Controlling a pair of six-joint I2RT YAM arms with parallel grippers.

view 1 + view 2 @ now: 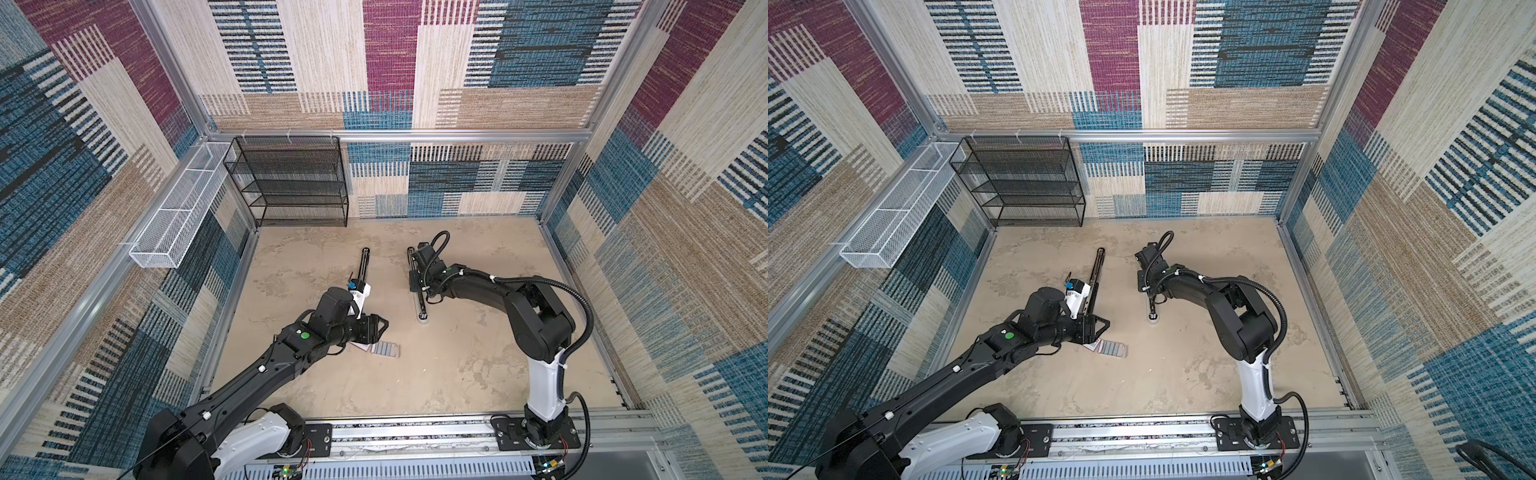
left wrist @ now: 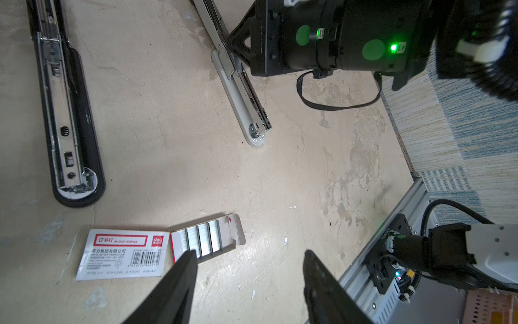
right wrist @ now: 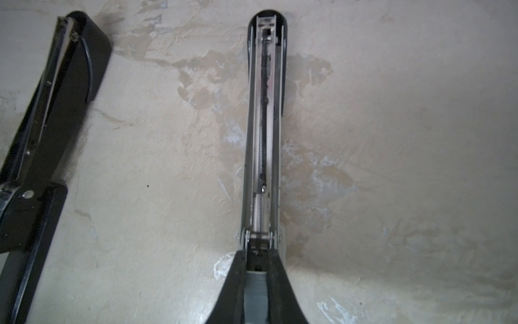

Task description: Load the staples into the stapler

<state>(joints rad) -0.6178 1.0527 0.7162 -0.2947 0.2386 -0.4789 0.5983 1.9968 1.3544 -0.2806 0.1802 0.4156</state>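
The staples (image 2: 204,241) are grey strips in rows in a small open tray (image 1: 384,348) beside their flat white box with a red label (image 2: 123,255). My left gripper (image 2: 249,255) hovers open well above the table near the tray, with one fingertip (image 2: 190,256) overlapping it in view and nothing between the jaws. A grey stapler (image 2: 241,92) lies unfolded on the table, its spring channel (image 3: 265,126) exposed. My right gripper (image 3: 259,258) is shut on a strip of staples at this stapler's hinge end and shows in both top views (image 1: 417,286) (image 1: 1150,291). A black stapler (image 1: 362,270) lies open to its left.
A black mesh shelf (image 1: 291,183) stands at the back left corner, and a white mesh basket (image 1: 174,216) hangs on the left wall. The arms' aluminium rail (image 1: 415,432) runs along the front edge. The beige tabletop (image 1: 415,395) lies between the tray and the rail.
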